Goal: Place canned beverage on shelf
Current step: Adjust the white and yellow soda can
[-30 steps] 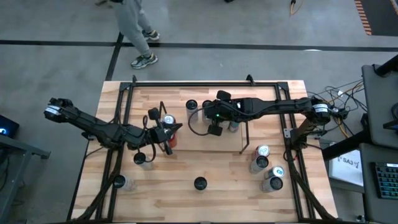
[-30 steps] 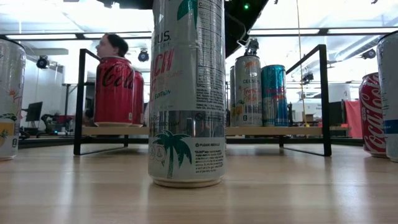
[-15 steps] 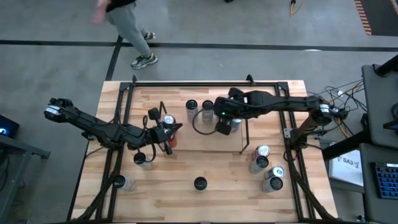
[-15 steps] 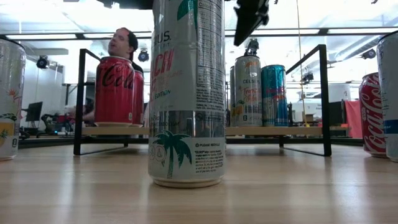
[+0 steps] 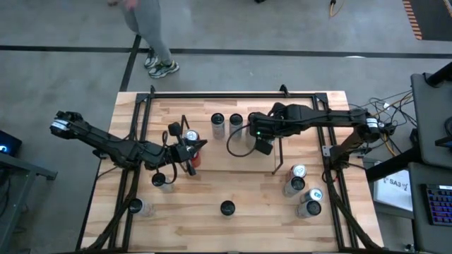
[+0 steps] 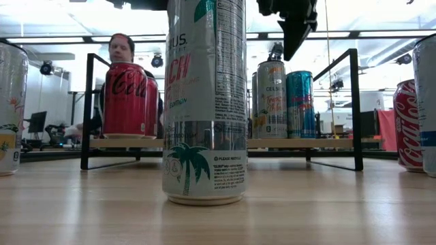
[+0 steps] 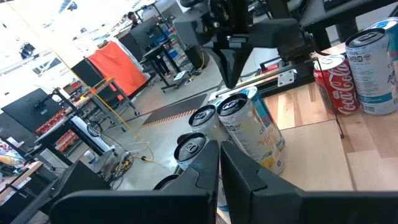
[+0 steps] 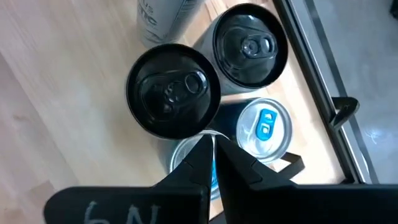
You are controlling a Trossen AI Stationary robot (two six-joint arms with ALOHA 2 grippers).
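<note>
Two closed fingers of the right gripper (image 8: pixel 214 163) are hovering empty above upright cans on the black-wire, wood-based shelf (image 6: pixel 303 143).

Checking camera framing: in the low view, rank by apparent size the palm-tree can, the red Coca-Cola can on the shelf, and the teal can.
1. Palm-tree can, far nearer the camera.
2. Coca-Cola can.
3. Teal can; it looks nearly alike, so that order is unsure.

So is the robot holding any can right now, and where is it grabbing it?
No. The right gripper hangs shut and empty above the cans on the shelf. The left gripper is shut and empty too.
</note>
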